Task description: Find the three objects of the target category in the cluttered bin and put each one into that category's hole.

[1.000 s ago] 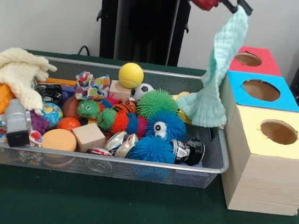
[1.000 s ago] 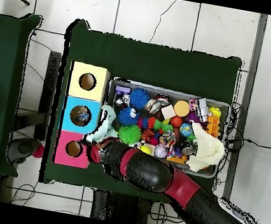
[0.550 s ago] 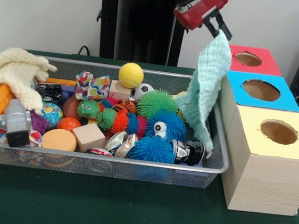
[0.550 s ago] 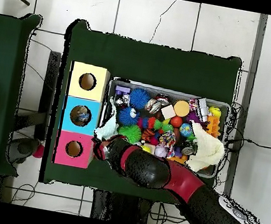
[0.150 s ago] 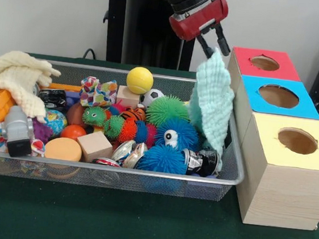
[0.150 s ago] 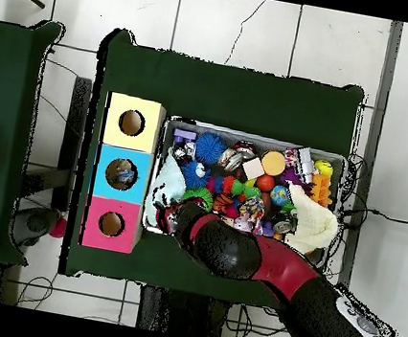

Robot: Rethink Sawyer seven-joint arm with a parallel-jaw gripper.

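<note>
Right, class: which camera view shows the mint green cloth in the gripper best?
The front view: the mint green cloth hangs full length from the gripper, over the bin's end beside the boxes. In the overhead view the cloth is just a pale patch, partly hidden by the arm.

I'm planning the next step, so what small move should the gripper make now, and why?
Probably keep opening. The gripper is letting go of the cloth, whose lower end hangs inside the bin, below the tops of the boxes; opening further should let it drop.
</note>
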